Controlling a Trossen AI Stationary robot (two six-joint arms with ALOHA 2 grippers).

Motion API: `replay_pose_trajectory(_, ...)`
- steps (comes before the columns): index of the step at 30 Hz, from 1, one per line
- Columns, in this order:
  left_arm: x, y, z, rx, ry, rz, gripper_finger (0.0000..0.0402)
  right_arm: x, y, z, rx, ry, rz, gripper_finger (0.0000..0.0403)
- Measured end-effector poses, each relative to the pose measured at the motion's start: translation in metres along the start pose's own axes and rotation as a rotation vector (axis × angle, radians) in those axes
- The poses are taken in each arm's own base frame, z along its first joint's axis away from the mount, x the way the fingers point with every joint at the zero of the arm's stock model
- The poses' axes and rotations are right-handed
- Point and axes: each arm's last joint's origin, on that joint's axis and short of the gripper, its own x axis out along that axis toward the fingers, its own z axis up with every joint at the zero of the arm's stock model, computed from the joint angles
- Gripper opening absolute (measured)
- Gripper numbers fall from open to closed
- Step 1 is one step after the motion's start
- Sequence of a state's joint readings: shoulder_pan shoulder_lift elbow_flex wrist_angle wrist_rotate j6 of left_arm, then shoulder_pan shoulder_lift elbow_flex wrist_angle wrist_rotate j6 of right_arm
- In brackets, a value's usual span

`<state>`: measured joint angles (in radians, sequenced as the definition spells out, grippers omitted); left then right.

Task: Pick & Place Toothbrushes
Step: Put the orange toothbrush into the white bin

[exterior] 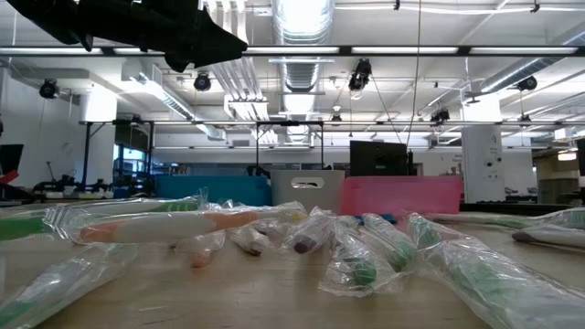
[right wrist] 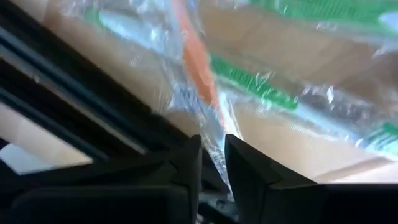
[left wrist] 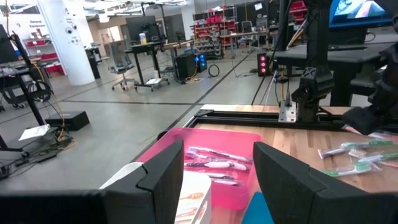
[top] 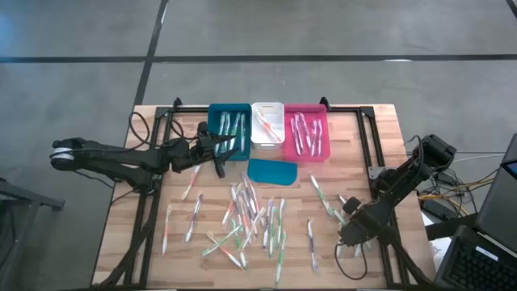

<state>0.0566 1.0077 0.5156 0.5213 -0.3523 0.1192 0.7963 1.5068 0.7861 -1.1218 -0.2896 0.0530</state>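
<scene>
Many toothbrushes in clear wrappers (top: 250, 218) lie scattered on the wooden table; others lie in the teal (top: 229, 129), white (top: 266, 123) and pink (top: 305, 131) bins at the far edge. My right gripper (top: 349, 232) is down at the table's right side, among a few wrapped toothbrushes, and is part open around the wrapper of one with an orange handle (right wrist: 198, 74). My left gripper (left wrist: 214, 168) hovers level and open near the teal bin's near left corner (top: 218, 152), holding nothing. My right gripper has the clear wrapper (right wrist: 214, 146) of the orange-handled toothbrush between its two parted fingers, not yet pinching it, at the wrapper's end nearest the fingers. The fingers come from above, slanting steeply down. The brush stretches away from them over the wood, beside green-handled ones; whether it is lifted I cannot tell.
A flat teal lid-like piece (top: 271, 171) lies just in front of the bins. A black frame (top: 365, 145) runs along the table's far and side edges. Cables and equipment (top: 477, 202) sit off the table's right edge.
</scene>
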Motion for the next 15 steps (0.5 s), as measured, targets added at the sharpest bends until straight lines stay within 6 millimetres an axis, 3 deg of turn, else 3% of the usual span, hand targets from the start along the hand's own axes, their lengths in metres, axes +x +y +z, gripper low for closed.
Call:
replay_pose_trajectory(6, 0.0000, 0.0000, -0.0001, 0.000, 0.001, 0.000, 0.0197, 0.0060, -0.0018, 0.0000, 0.046, -0.012, 0.001, 0.0056)
replay_pose_trajectory(15, 0.0000, -0.0002, -0.0016, 0.006, 0.015, -0.002, 0.0197, 0.0078, -0.0024, -0.0012, 0.063, -0.005, 0.001, 0.0105)
